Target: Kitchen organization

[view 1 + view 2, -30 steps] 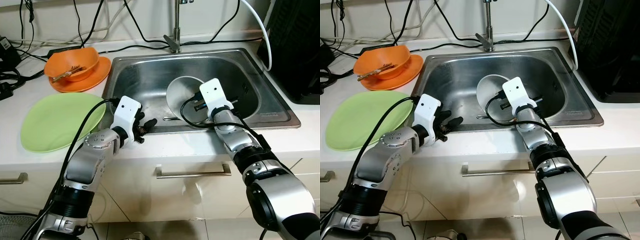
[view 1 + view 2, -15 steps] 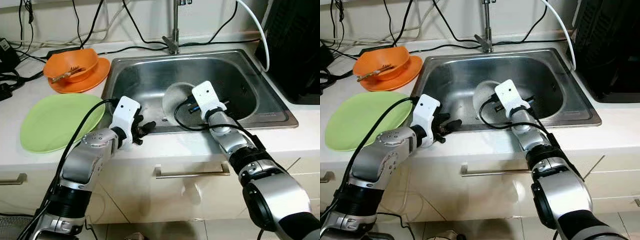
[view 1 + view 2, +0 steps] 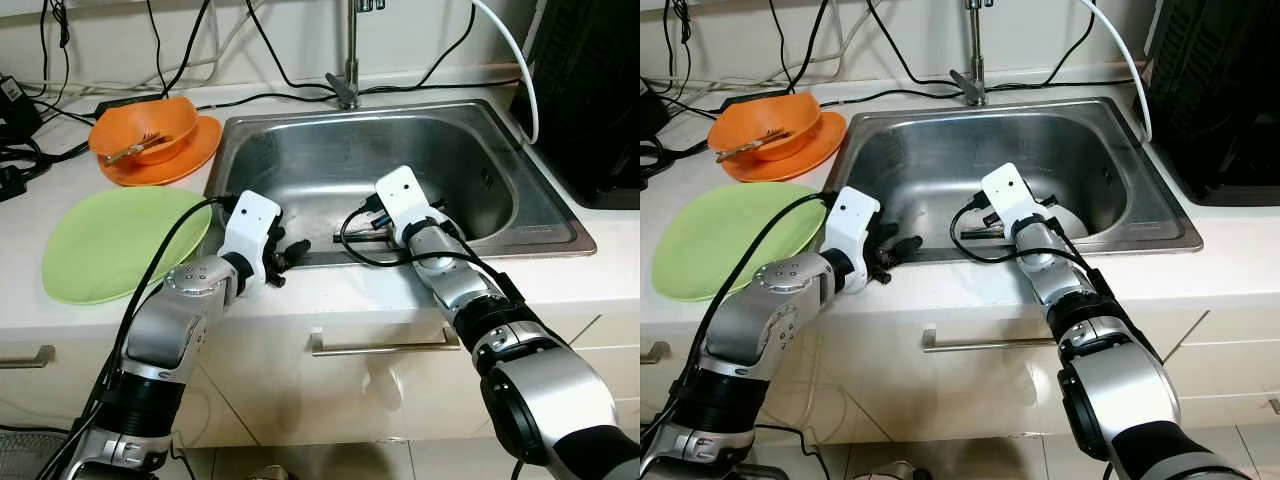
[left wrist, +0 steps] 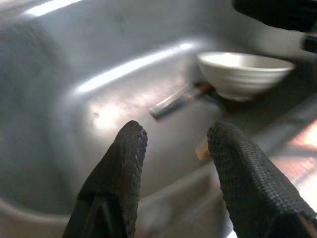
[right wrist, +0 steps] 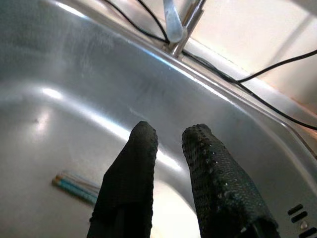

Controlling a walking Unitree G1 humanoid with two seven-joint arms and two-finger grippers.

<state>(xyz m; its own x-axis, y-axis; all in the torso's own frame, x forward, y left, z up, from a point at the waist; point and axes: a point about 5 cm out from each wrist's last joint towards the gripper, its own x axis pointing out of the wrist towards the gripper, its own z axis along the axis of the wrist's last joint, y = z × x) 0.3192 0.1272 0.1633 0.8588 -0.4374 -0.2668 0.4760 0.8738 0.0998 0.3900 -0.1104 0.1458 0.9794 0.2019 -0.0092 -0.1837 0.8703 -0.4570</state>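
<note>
The white bowl (image 4: 242,74) sat upright on the floor of the steel sink (image 3: 300,130), toward its right side. In the eye views my right arm covered most of it, and I saw just a piece of the rim (image 3: 1072,222). Chopsticks (image 4: 181,98) lay flat on the sink floor, with one end at the foot of the bowl.

My right gripper (image 5: 171,148) was low inside the sink over the bowl, pointing toward the back wall and the faucet (image 3: 349,70). Its fingers (image 5: 133,168) stood narrowly apart and held nothing. My left gripper (image 3: 285,255) rested at the front left rim of the sink, above the counter edge. Its fingers (image 4: 124,163) were moderately open and empty, pointing into the basin toward the bowl.

The counter (image 3: 400,290) was pale and smooth. To the left of the sink lay a green plate (image 3: 120,240), and behind it an orange bowl (image 3: 145,130) stood on an orange plate (image 3: 190,150), with a utensil inside. Black cables (image 3: 260,50) ran along the back wall, and a white hose (image 3: 520,60) curved down at the right. A black appliance (image 3: 590,90) stood at the right end. Under the counter was a white drawer with a metal handle (image 3: 385,345).
</note>
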